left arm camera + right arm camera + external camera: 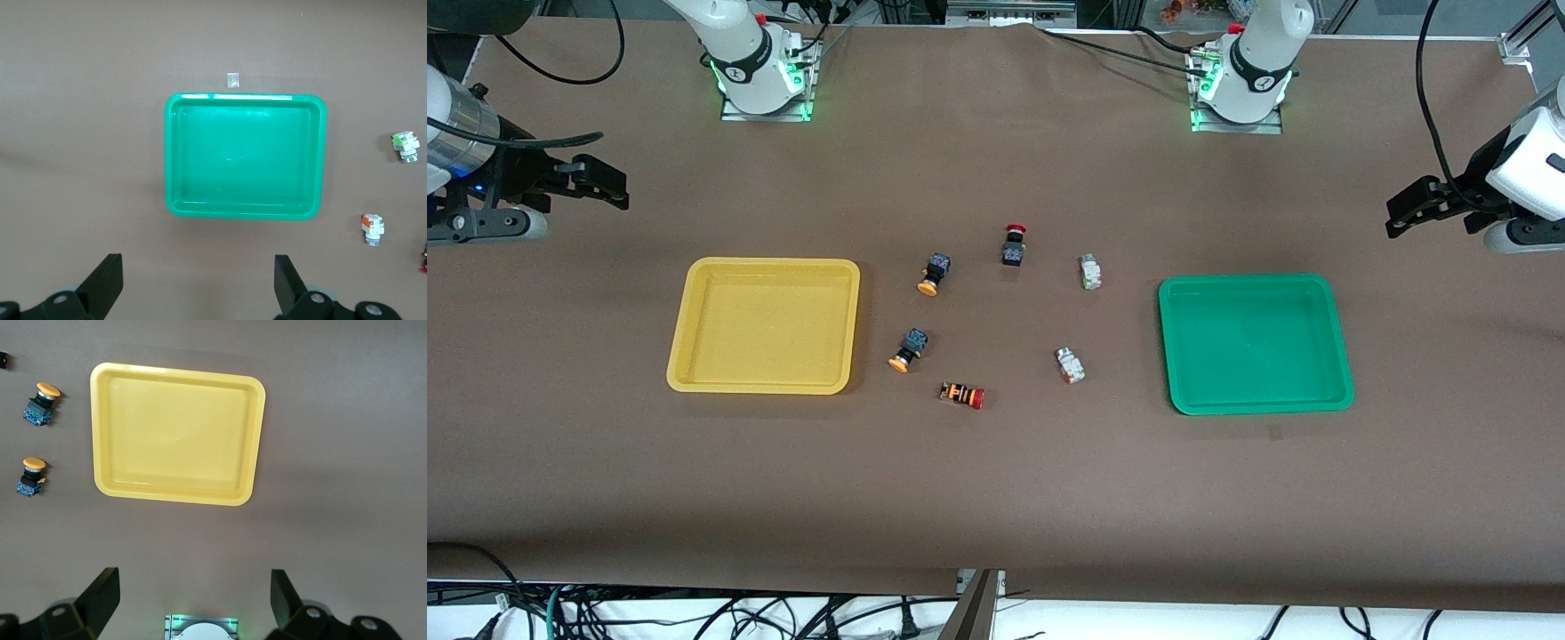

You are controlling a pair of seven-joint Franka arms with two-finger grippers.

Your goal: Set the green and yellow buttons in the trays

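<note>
The yellow tray (pixel 765 263) lies toward the right arm's end and the green tray (pixel 1254 281) toward the left arm's end; both are empty. Two yellow-capped buttons (pixel 934 274) (pixel 908 349) lie beside the yellow tray. Two whitish buttons (pixel 1090 271) (pixel 1070 365) lie beside the green tray. My right gripper (pixel 609 187) is open and empty, up beside the yellow tray (pixel 177 433). My left gripper (pixel 1405 213) is open and empty, up beside the green tray (pixel 245 157). The wrist views show the yellow-capped buttons (pixel 41 403) (pixel 30 475) and the whitish buttons (pixel 405 146) (pixel 372 228).
A black button with a red cap (pixel 1014 244) stands between the trays, farther from the camera. An orange-striped button with a red cap (pixel 962 395) lies nearer the camera. A small tape patch (pixel 1276 433) sits near the green tray. Both arm bases (pixel 763 84) (pixel 1238 93) stand at the table's back edge.
</note>
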